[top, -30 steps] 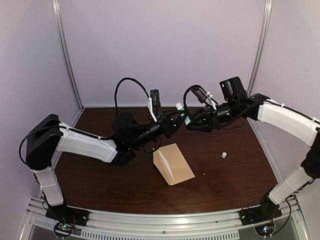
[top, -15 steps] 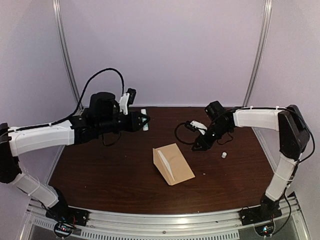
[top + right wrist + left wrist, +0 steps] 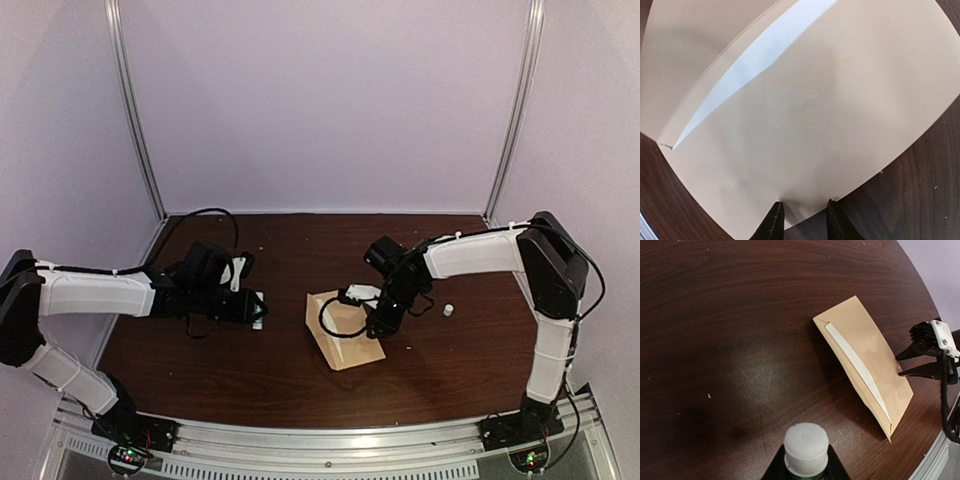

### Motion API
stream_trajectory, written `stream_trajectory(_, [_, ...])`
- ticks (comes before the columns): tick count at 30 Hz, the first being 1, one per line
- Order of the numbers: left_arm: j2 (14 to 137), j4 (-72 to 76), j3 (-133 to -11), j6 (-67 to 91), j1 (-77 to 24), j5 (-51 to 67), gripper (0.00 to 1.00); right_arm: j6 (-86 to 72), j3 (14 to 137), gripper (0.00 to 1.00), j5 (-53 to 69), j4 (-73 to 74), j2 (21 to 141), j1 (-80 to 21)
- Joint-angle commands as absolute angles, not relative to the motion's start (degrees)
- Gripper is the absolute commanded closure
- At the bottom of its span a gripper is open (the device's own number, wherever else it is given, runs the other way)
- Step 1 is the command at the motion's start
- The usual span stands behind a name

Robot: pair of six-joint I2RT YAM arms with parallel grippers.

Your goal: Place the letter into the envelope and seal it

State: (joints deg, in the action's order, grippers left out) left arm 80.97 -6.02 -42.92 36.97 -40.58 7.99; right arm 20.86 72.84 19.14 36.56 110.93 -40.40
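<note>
The tan envelope (image 3: 340,345) lies mid-table with its flap folded over. A pale strip (image 3: 856,365) shows along the fold. The cream bordered letter itself is hidden. My right gripper (image 3: 372,322) is down at the envelope's right edge. Its fingertips (image 3: 774,220) stand a little apart and touch the paper (image 3: 815,125), with nothing between them. It also shows in the left wrist view (image 3: 902,364). My left gripper (image 3: 256,308) is low over the table, left of the envelope (image 3: 875,355). It is shut on a glue stick (image 3: 806,440) with a white top and green body.
A small white cap-like piece (image 3: 449,310) lies on the dark wooden table (image 3: 250,370), right of the envelope. Purple walls with metal posts (image 3: 135,120) close in the back and sides. A metal rail (image 3: 330,445) runs along the near edge.
My left arm swung left and down toward the table with the glue stick. My right gripper came down from mid-air onto the envelope's right edge. The envelope has turned slightly.
</note>
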Motion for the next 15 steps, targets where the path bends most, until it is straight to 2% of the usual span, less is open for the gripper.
stream_trajectory(1, [82.2,1.3,-39.7,38.2,-40.1,9.2,1.0,21.3,74.6,0.7,21.5,38.6,111.3,-42.2])
stream_trajectory(8, [87.8,6.1,-37.4,39.2,-39.4,11.4,1.0,22.3,74.9,0.71,30.9,39.3,110.5,-43.0])
stream_trajectory(15, [93.7,7.8,-41.5,36.6,-38.6,13.7,1.0,23.5,75.9,0.71,28.8,41.0,107.9,-41.0])
